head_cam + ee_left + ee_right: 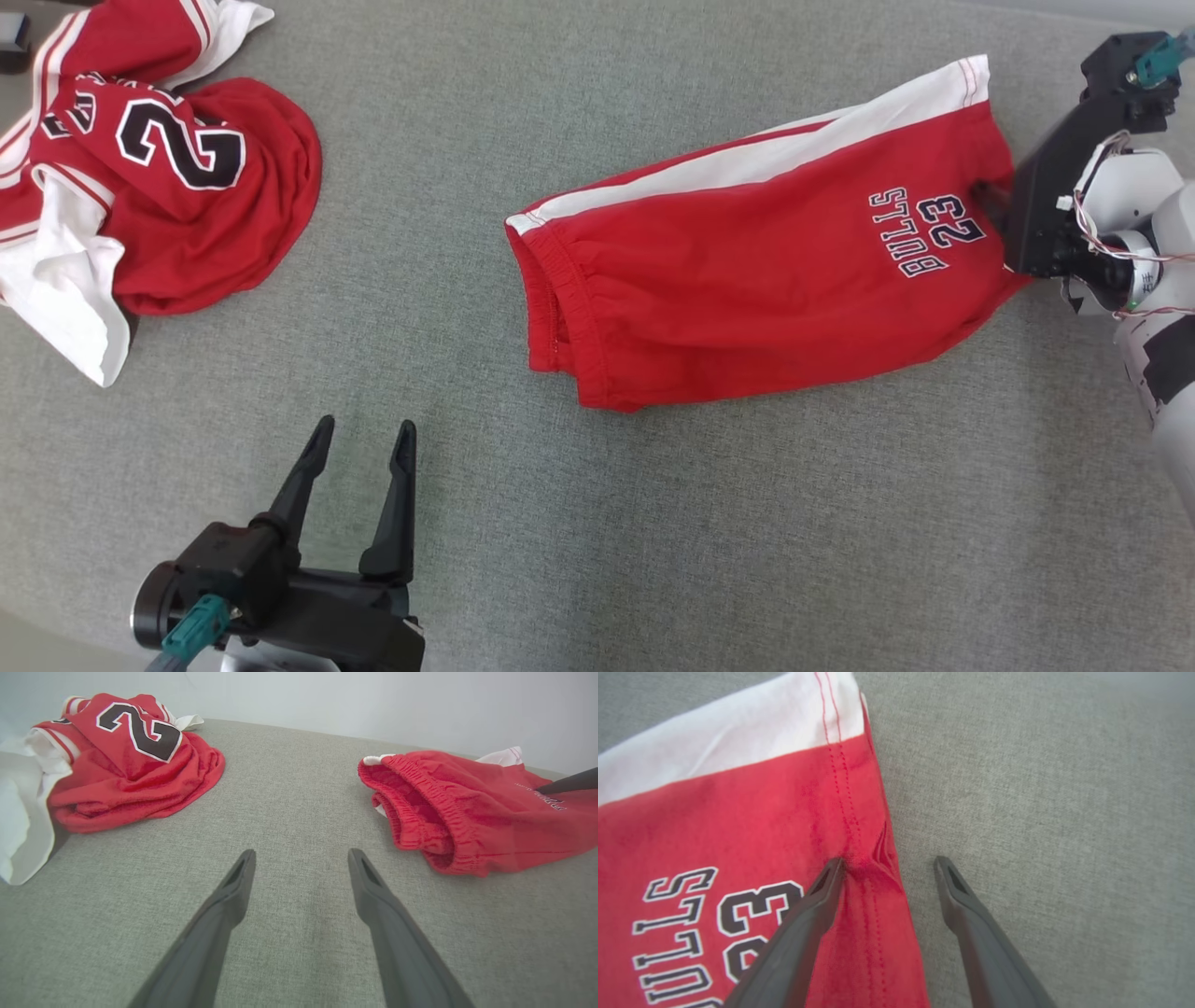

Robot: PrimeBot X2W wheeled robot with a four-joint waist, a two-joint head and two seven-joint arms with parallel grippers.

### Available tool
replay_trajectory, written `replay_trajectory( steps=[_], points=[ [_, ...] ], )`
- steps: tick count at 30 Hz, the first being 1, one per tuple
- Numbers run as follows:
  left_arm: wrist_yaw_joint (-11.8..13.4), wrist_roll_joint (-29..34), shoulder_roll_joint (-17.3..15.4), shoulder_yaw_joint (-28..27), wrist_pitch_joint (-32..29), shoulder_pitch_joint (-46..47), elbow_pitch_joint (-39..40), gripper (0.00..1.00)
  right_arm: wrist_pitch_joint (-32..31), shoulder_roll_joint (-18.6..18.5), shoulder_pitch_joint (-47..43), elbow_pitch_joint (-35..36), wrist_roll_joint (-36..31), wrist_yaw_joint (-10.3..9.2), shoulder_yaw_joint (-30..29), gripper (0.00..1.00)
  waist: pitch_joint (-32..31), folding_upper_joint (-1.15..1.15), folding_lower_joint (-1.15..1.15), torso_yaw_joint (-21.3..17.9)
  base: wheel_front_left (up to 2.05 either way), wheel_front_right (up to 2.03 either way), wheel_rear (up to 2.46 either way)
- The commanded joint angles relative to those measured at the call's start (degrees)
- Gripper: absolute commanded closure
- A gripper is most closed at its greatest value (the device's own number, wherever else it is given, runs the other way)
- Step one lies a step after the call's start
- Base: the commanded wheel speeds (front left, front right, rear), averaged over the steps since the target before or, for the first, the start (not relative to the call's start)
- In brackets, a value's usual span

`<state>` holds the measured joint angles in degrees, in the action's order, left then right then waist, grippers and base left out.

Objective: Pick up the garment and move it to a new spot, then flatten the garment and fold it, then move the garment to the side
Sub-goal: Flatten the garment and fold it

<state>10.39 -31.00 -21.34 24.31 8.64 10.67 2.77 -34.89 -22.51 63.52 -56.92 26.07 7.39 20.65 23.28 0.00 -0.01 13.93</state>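
The garment, red shorts with a white side stripe and "BULLS 23" print, lies flat and folded lengthwise at centre right, its elastic waistband toward the left. My right gripper is at the hem end. In the right wrist view it stands open astride the hem edge of the shorts, one finger pressing a small wrinkle into the cloth, the other over bare surface. My left gripper is open at the lower left, well short of the waistband, with nothing between its fingers.
A crumpled red and white jersey with a big black number lies at the upper left, also in the left wrist view. Everything rests on a grey fabric surface. A small dark object sits at the far top-left corner.
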Motion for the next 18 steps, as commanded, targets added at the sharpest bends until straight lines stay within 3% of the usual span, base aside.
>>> replay_trajectory(
  steps=[1, 3, 4, 5, 6, 7, 18],
  points=[
    [-0.14, -0.14, 0.24, 0.17, 0.12, 0.52, 0.02, 0.0, -1.29, 1.92, -1.95, -1.27, -0.26, 0.21, 0.56, 0.0, 0.32, 0.0, 0.01, 0.08, 0.0, 0.0, 0.0],
    [-0.26, -0.35, 0.33, 0.33, 0.09, 0.72, -0.25, 0.0, -2.13, 3.03, -2.8, -1.09, -0.27, 0.28, 0.65, 0.04, 0.55, 0.0, 0.01, -0.05, 0.0, 0.0, 0.0],
    [-0.32, -0.36, 0.39, 0.38, 0.1, 0.86, -0.37, 0.0, -2.52, 3.35, -3.19, -0.94, -0.44, 0.29, 0.76, 0.31, 0.63, 0.0, 0.01, -0.15, 0.0, 0.0, 0.0],
    [-0.42, -0.42, 0.45, 0.44, 0.1, 0.97, -0.44, 0.0, -2.69, 3.53, -3.55, -0.66, -0.58, 0.3, 0.88, 0.67, 0.68, 0.0, 0.01, -0.25, 0.0, 0.0, 0.0],
    [-0.49, -0.43, 0.46, 0.49, 0.09, 1.05, -0.53, 0.0, -2.72, 3.61, -3.94, -0.28, -0.73, 0.3, 0.94, 0.87, 0.69, 0.0, 0.01, -0.35, 0.0, 0.0, 0.0],
    [-0.49, -0.42, 0.45, 0.53, 0.14, 1.12, -0.62, 0.0, -2.56, 3.57, -4.34, 0.16, -0.75, 0.32, 0.9, 1.0, 0.66, 0.0, 0.01, -0.47, 0.0, 0.0, 0.0],
    [-0.31, -0.77, -0.42, 0.95, -0.53, -0.42, -0.83, 0.0, 2.7, 0.36, -7.22, 5.16, -2.57, 0.06, -3.81, 1.0, -2.69, 0.0, 0.01, -2.59, 0.0, 0.0, 0.0]
  ],
)
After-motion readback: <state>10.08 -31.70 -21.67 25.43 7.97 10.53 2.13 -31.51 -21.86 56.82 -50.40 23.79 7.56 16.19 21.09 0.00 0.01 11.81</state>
